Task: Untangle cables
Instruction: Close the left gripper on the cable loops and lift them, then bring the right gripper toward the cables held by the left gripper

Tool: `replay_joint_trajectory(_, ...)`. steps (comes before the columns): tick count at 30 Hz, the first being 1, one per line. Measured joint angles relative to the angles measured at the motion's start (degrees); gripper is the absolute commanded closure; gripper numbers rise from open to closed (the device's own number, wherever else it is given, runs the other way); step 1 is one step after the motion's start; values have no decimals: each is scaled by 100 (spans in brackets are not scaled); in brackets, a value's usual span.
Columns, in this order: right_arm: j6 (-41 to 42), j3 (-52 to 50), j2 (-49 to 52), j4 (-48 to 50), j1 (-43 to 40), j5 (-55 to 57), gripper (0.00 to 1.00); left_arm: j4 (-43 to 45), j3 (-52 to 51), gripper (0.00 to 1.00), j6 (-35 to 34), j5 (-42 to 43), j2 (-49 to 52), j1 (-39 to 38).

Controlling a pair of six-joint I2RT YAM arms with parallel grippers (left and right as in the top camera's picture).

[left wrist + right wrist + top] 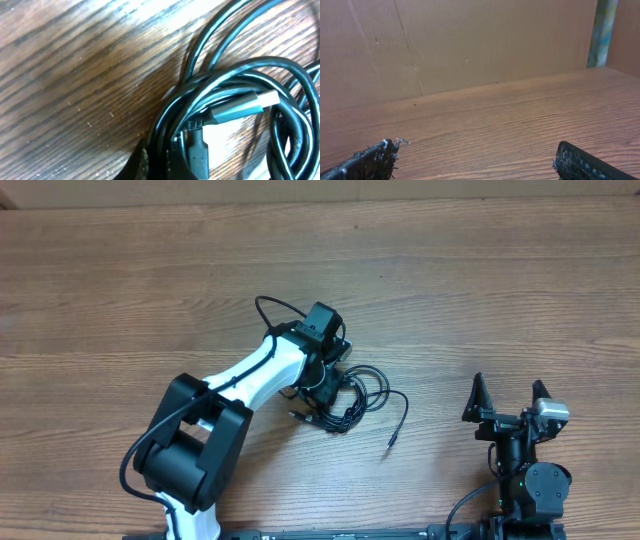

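The thin black cables (355, 395) lie as one tangled bundle on the wooden table, right of centre, with one loose end trailing to a small plug (391, 443). My left gripper (326, 387) is down on the bundle's left side. In the left wrist view the cable loops (280, 107) fill the right half of the frame, with a USB plug (242, 106) among them, and my left fingers (165, 167) close around several strands at the bottom edge. My right gripper (508, 392) is open and empty at the front right, away from the cables; its view (475, 157) shows only bare table.
The wooden table (120, 300) spreads to all sides. A brown cardboard wall (470, 40) stands beyond the table in the right wrist view. A thicker black arm cable (275, 308) loops above the left wrist.
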Motion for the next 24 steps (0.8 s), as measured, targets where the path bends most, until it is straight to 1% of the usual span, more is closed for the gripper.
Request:
replay_joint_trajectory(5,0,0,0,2,0,2,0,-42,28,96,-63,15,-2,2)
replay_joint_trajectory(9,2,0,0,4,0,2,0,-509,308,96,-304,-9,107,7)
replay_joint_trajectory(14,0,0,0,4,0,2,0,-1349,1032,96,-409,-98,256,57)
replay_joint_trajectory(19,2,0,0,4,-2,2,0,-1910,2048,96,-470,-157,256,81)
replay_joint_trajectory(24,2,0,0,0,0,2,0,-2409,2802,96,-472,-160,260,90)
